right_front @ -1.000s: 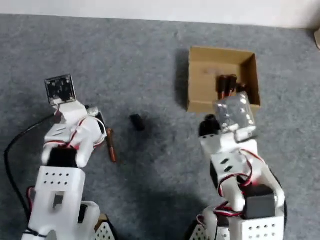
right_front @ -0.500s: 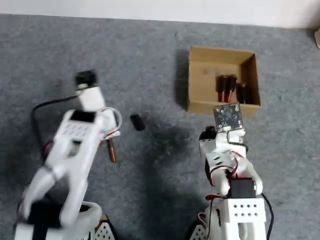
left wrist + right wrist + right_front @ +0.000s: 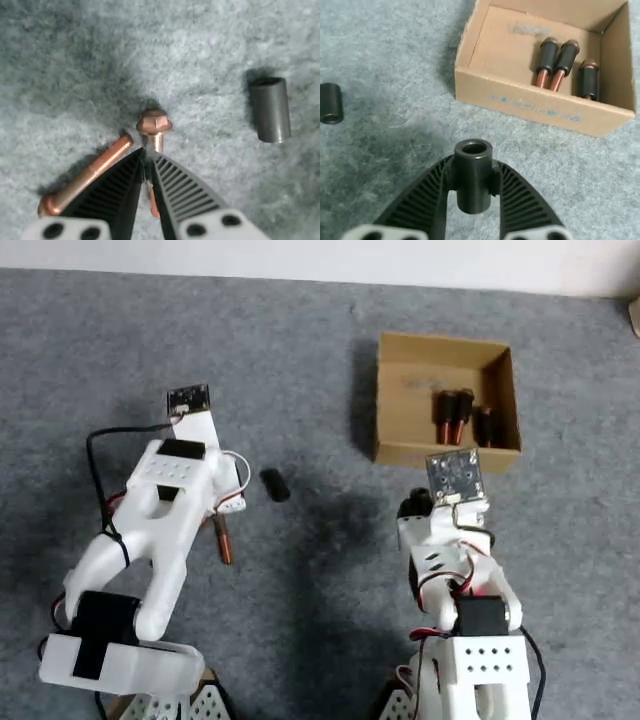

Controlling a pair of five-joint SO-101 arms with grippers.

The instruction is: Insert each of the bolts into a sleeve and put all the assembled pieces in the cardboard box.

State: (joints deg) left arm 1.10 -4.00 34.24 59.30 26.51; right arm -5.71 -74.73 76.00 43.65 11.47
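The left gripper (image 3: 148, 156) is closed and empty just above a copper bolt (image 3: 154, 123). The hex head pokes past the ribbed black fingertips, its axis in line with them. A second bolt (image 3: 85, 180) lies flat on the fuzzy grey carpet (image 3: 300, 360), angled beside it. The right gripper (image 3: 471, 170) clamps a smooth black tubular sleeve (image 3: 472, 192), bore toward the wrist camera, near the cardboard box (image 3: 520, 107). A loose sleeve (image 3: 270, 110) lies on its side.

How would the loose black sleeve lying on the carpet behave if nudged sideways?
The loose sleeve lies on its side, a plain cylinder, so a nudge would likely roll it, though the fuzzy carpet should slow it. Its smooth, rigid-looking wall might slip from an off-centre grip.
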